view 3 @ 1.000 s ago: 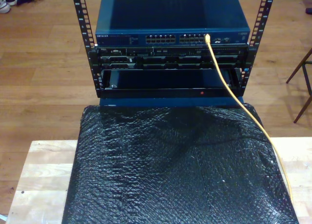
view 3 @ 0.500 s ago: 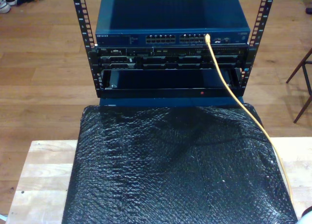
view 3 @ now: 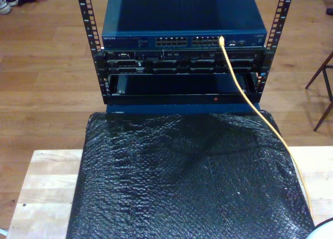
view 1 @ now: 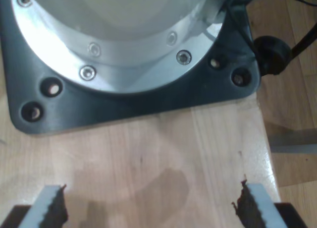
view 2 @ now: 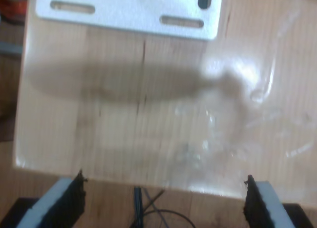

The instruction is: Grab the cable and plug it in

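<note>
Exterior view: the cable [view 3: 244, 91] already sits plugged into the switch [view 3: 182, 21], trailing toward that view's lower right. First wrist view: my first gripper [view 1: 148, 208] spread, holding nothing. Second wrist view: my second gripper [view 2: 163, 203] likewise. I judge plugging done; next, stay clear.
</note>
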Controlling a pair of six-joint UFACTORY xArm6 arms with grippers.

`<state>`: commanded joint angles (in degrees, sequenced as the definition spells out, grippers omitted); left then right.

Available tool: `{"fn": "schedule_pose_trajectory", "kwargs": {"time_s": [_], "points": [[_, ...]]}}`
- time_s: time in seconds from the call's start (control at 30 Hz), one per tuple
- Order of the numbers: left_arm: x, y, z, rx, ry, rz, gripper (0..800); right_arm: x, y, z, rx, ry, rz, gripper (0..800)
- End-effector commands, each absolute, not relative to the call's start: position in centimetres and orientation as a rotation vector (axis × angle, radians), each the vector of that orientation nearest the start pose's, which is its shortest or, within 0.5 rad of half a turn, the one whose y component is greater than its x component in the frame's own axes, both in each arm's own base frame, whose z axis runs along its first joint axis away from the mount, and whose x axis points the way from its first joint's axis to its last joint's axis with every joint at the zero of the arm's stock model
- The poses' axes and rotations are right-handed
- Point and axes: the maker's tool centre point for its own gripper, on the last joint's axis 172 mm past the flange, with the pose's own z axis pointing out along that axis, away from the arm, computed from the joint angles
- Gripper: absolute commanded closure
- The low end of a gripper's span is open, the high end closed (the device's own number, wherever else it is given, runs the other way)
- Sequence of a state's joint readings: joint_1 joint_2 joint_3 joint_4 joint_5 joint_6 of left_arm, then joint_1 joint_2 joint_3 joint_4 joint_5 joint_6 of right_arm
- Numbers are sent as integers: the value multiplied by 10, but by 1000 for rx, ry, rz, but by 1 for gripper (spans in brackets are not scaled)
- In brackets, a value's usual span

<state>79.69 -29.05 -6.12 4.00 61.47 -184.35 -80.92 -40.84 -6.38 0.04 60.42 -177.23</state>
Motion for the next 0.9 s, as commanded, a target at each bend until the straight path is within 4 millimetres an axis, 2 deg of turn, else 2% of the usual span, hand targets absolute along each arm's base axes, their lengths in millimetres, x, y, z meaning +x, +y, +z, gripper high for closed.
{"fn": "schedule_pose_trajectory", "kwargs": {"time_s": [0.27,0.9], "points": [[7,119,32,-2287,2663,-427,0,24,-155,31,2223,2470,264,0],[7,119,32,-2287,2663,-427,0,24,-158,24,2217,2438,224,0]]}}
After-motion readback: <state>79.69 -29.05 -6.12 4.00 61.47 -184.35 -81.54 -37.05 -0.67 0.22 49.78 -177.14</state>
